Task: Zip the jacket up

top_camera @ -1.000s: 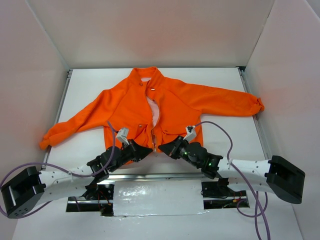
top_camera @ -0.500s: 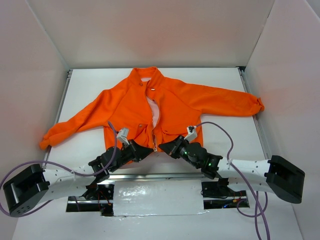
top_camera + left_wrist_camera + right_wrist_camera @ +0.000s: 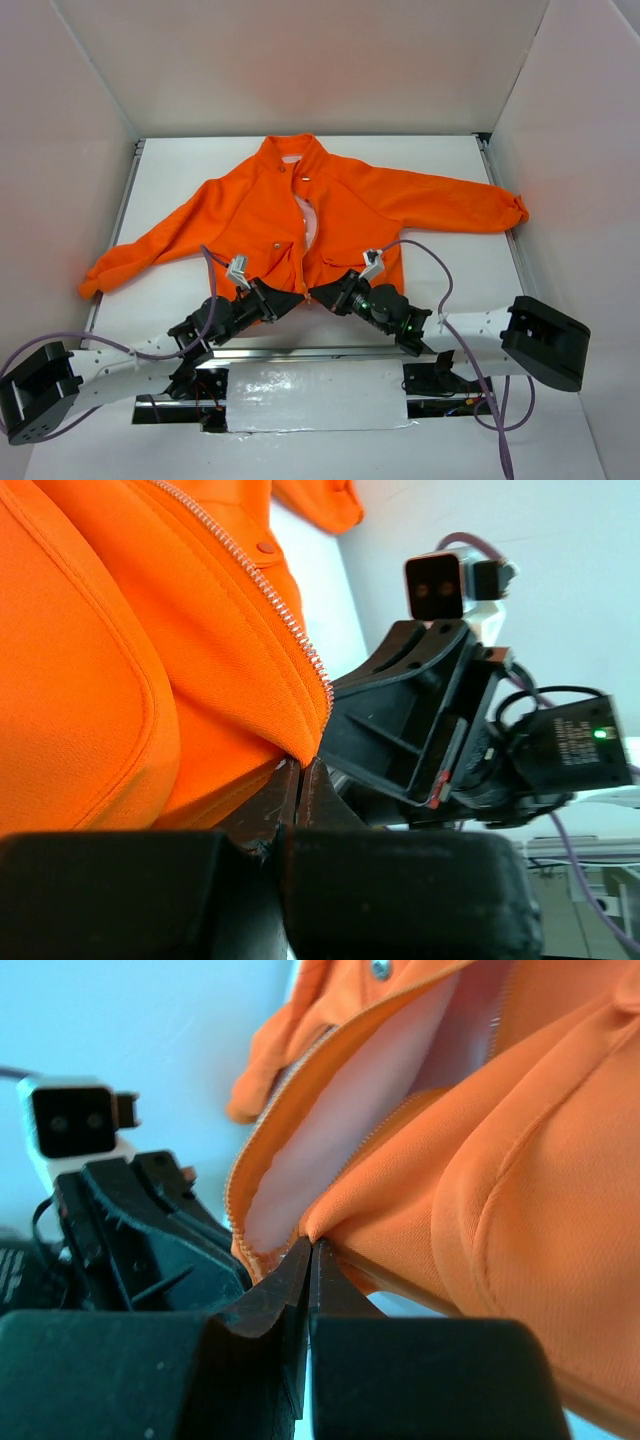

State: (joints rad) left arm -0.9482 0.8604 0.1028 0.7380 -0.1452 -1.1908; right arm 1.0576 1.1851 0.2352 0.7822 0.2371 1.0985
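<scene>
Jacket (image 3: 250, 215) hem nudged back, left claw (image 3: 297, 300), right claw (image 3: 321, 297) now closer

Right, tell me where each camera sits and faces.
Top external: overhead, near edge, looking down on the bright orange fabric jacket; left gripper and right gripper show.
Left wrist: behind the left gripper, facing the hem past its own fingers.
Right wrist: likewise, behind the right gripper.
Shared: each wrist view shows the other gripper.

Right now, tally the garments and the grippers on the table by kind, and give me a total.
Garments: 1, the orange jacket
Grippers: 2, the left gripper and the right gripper, each shut on the jacket's bottom hem
Total: 3
</scene>
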